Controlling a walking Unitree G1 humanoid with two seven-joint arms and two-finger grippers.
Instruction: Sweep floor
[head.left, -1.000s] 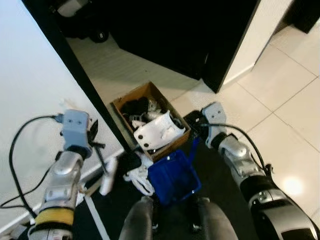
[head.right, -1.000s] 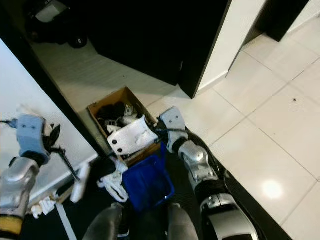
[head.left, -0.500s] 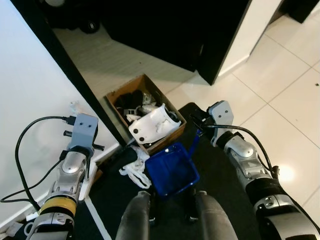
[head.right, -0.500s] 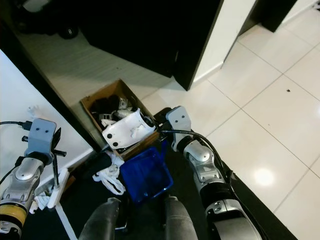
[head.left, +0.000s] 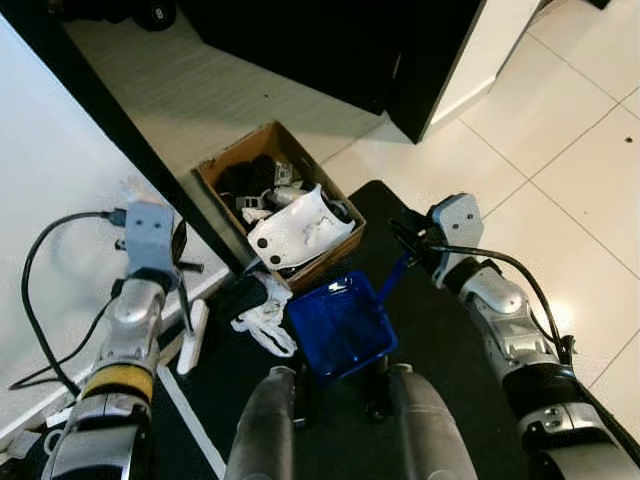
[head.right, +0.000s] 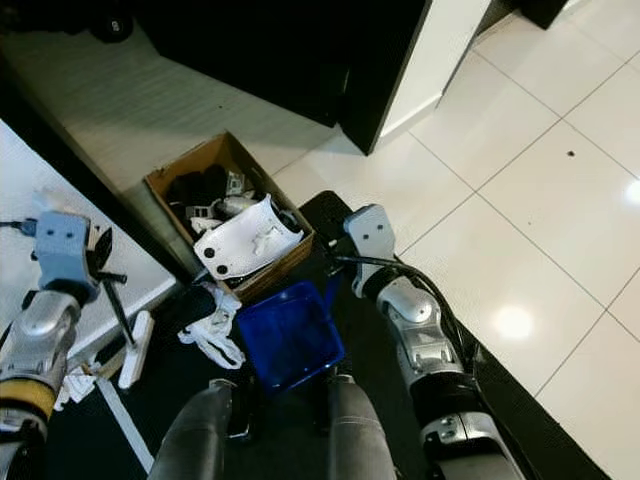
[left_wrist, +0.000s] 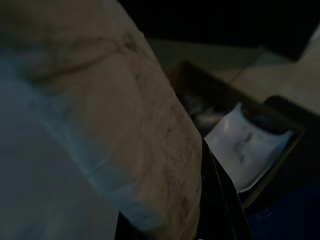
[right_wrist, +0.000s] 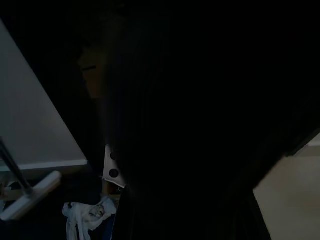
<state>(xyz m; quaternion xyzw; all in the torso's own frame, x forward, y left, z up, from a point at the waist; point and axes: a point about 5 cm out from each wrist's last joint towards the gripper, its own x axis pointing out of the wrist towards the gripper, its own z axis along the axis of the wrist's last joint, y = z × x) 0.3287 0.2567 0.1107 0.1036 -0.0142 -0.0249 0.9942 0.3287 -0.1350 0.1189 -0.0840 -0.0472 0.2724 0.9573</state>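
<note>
Broom (head.left: 186, 318) is gripped in my left end effector (head.left: 178, 262) beside the box (head.left: 277, 205), while my right end effector (head.left: 405, 240) grips the dustpan (head.left: 340, 325).

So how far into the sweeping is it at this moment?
Early, by the look of it. Done: both tools are in hand. The left gripper holds a small broom with its white head on the dark mat by the wall; the right gripper holds the blue dustpan by its handle. The pan looks empty. Still left: a crumpled white bag beside the cardboard box.
</note>
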